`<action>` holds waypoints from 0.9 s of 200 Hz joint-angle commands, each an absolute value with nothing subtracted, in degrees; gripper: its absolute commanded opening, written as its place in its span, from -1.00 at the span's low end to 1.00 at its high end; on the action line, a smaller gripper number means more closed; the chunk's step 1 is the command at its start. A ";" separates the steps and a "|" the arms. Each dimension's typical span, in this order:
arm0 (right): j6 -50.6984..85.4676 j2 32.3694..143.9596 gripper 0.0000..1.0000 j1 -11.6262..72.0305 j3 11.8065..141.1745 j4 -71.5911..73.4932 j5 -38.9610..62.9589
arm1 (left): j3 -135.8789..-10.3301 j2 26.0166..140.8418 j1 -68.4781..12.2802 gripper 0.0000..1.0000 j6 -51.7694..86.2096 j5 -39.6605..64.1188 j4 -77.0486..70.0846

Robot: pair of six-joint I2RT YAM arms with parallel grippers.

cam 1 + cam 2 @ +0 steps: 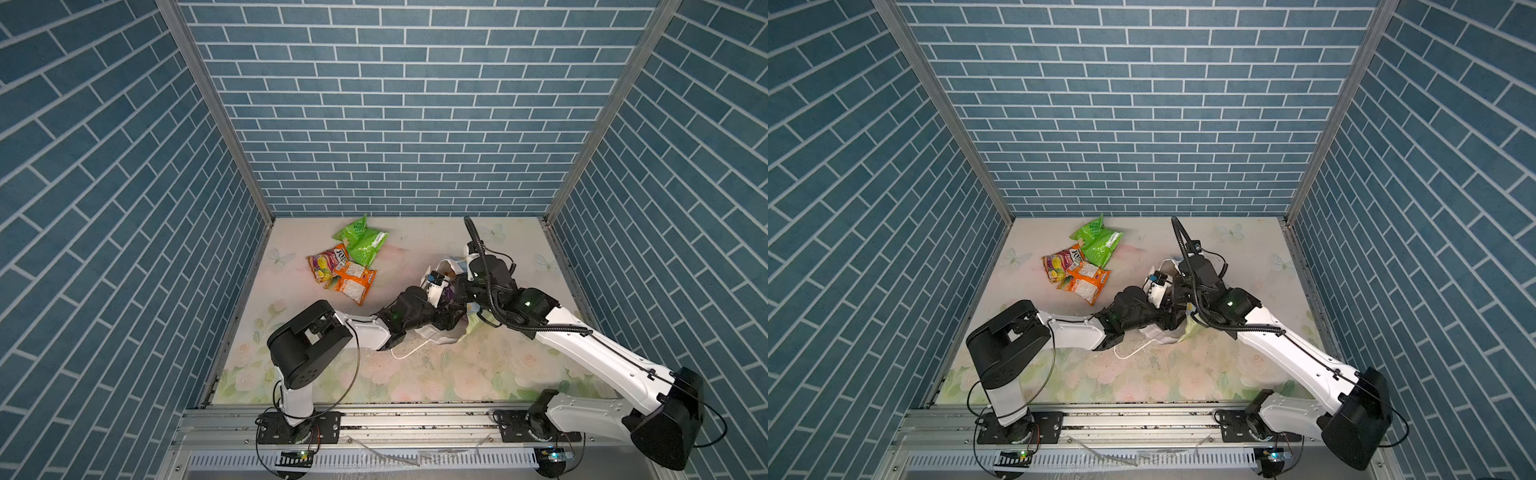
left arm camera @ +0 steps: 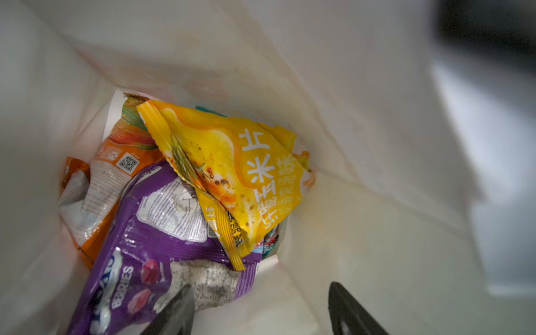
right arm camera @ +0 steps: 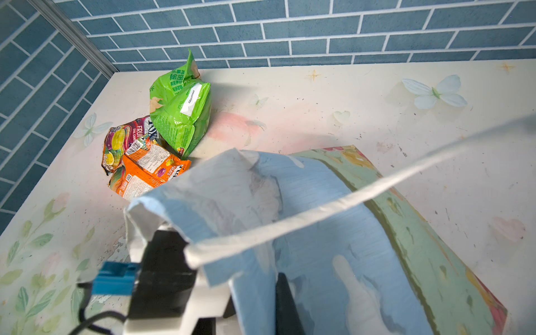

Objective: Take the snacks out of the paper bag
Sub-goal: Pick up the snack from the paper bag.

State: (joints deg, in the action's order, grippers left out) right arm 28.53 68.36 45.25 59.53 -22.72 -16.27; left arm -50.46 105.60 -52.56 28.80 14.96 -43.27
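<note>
Listed from the near edge of the counter [image 1: 415, 374] outward. First, the left claw [image 2: 260, 287]: it is reaching inside the paper bag [image 2: 348, 116] with jaws standing apart and gripping nothing. One jaw is hovering at the near end of the purple packet [image 2: 162, 232]; whether they are touching cannot be told. Next, the right claw [image 3: 285, 293]: it is pressed together, apparently pinching the bag's blue-printed wall at the mouth and holding it up. The paper bag is sitting right of the counter's middle, seemingly tipped on its side. Its long axis is running across the counter with the mouth facing the left edge, and a white cord handle [image 1: 405, 353] is trailing toward the near edge. Inside, the purple packet is lying lengthwise along the bag's depth, one end pointing at the mouth. The yellow packet [image 2: 232, 174], folded, is lying crosswise over its far part, and the orange-and-white packet [image 2: 98, 188] is wedging against the wall beside them. Handling, as judgement: the purple packet's near end is offering the easiest pinch. The claw should be closing on foil alone, clear of the paper wall, then drawing out along the bag's axis while the mouth is being held. The yellow packet may be sliding off. Toward the far left corner, the green packet [image 1: 363, 243], fruit-print packet [image 1: 324, 268] and orange packet [image 1: 353, 286] are lying out, overlapping.
</note>
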 commanded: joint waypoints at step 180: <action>33.29 64.44 -1.00 45.35 56.96 -16.43 -14.36 | -66.56 116.34 -54.97 0.17 43.30 -0.27 -30.94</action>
State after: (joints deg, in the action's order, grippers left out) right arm 30.06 66.81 45.12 56.93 -19.29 -14.85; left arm -64.62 115.42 -54.94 44.14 2.31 -32.80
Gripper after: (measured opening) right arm 0.048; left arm 0.631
